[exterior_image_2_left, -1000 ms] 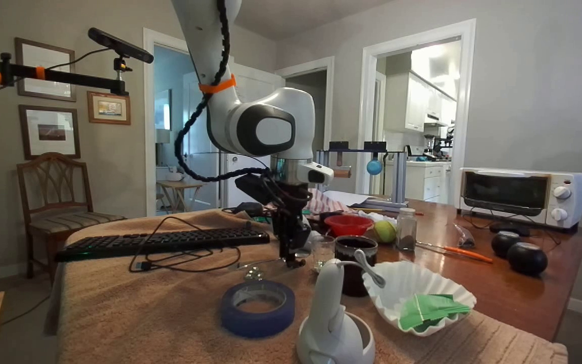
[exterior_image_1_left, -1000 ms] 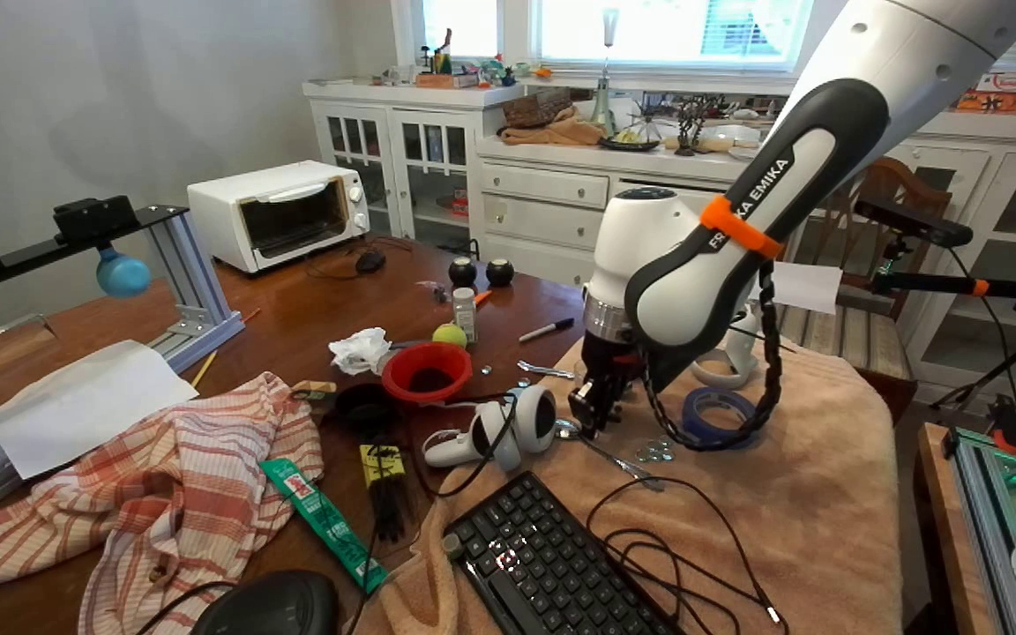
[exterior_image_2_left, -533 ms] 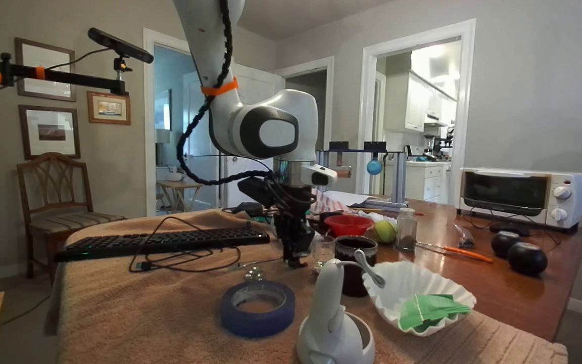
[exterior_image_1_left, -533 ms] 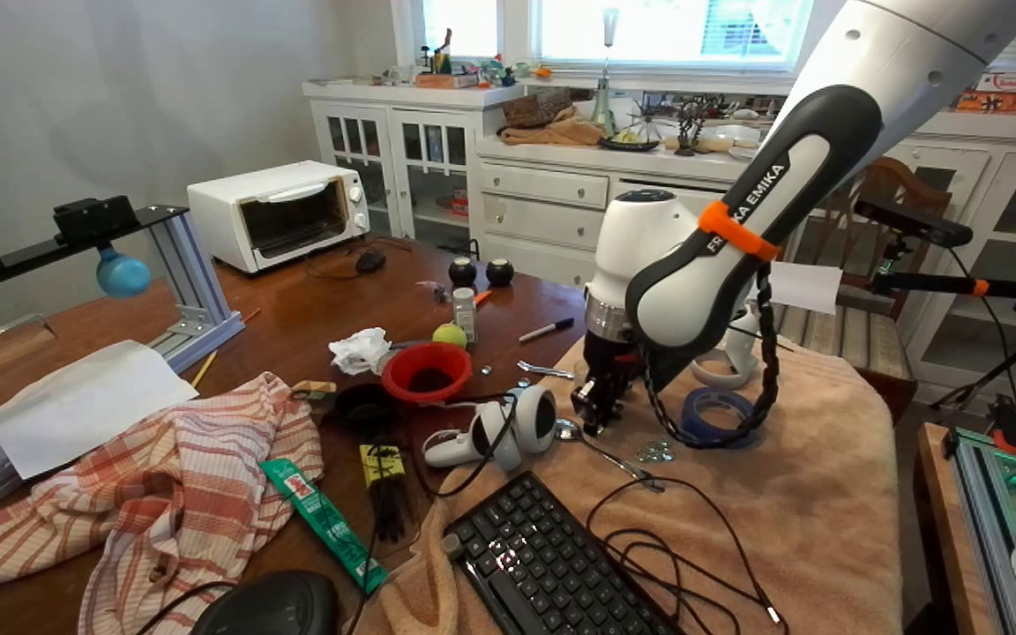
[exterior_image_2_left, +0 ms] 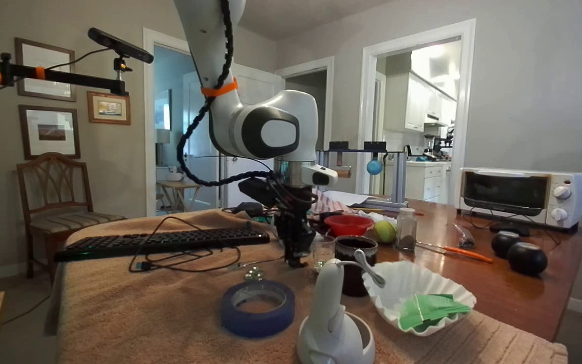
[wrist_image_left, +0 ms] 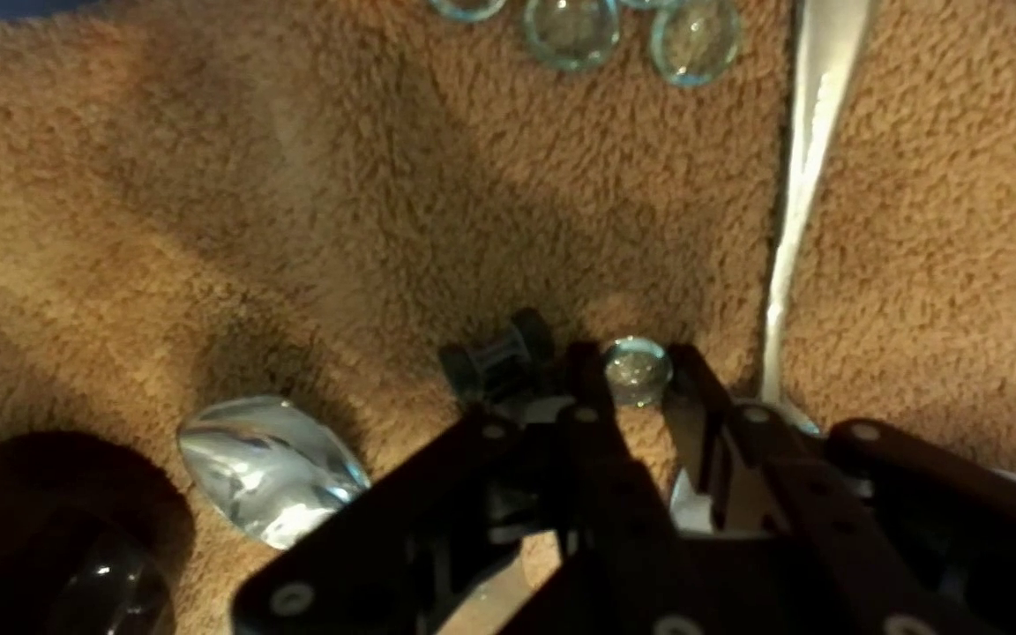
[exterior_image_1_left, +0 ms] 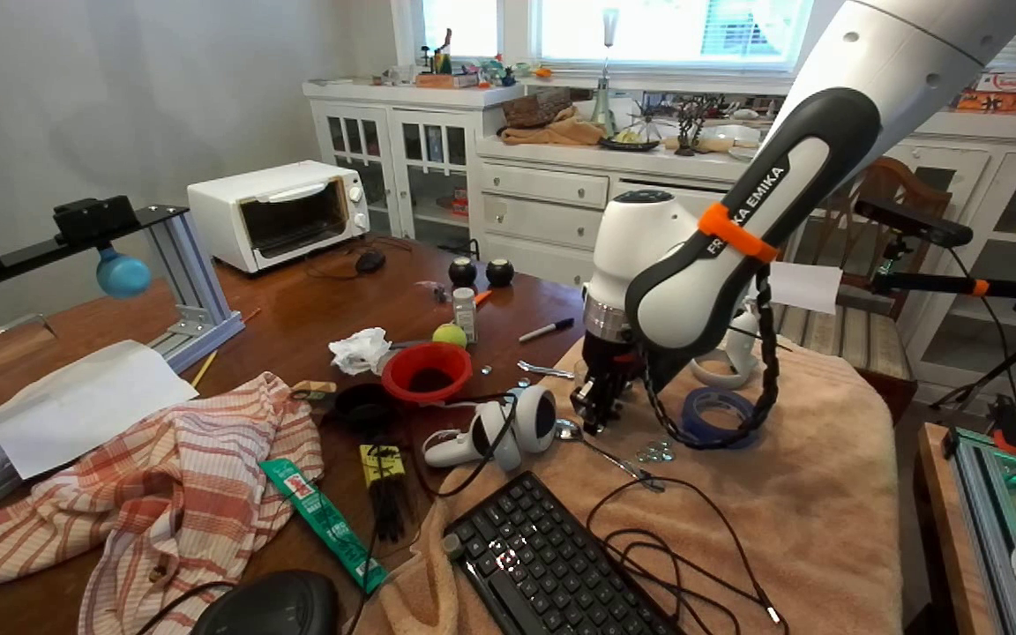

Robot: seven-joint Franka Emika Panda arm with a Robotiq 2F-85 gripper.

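Pinched between the two fingertips point(wrist_image_left: 592, 384) of my pincer point(wrist_image_left: 638, 363) is a clear glass bead point(wrist_image_left: 638, 372), low over the tan towel point(wrist_image_left: 314, 220); whether it also touches the cloth I cannot tell. Compared with a second ago, my arm point(exterior_image_2_left: 271, 131) has hardly moved in both exterior views, and the things lying around have kept their places. The bead is round and see-through, with a pale blue glint along its upper rim and a speckled sparkle inside. Near it in the wrist view, a silver spoon point(wrist_image_left: 808, 159) stretches along the right, its bowl partly hidden behind my pincer, and the bowl of a second spoon point(wrist_image_left: 270, 467) shows at lower left. Other beads point(wrist_image_left: 571, 35) lie apart from my grip, at the top edge. Farther out on the towel are a roll of blue painter's tape point(exterior_image_2_left: 250, 323), a white VR controller point(exterior_image_2_left: 329, 303) and a black keyboard point(exterior_image_1_left: 552, 564). Beyond the glass stand a dark mug point(exterior_image_2_left: 359, 283) and a white fluted bowl point(exterior_image_2_left: 397, 275) holding green packets point(exterior_image_2_left: 430, 308); a tennis ball point(exterior_image_2_left: 385, 231) sits on the wooden surface point(exterior_image_2_left: 523, 308).
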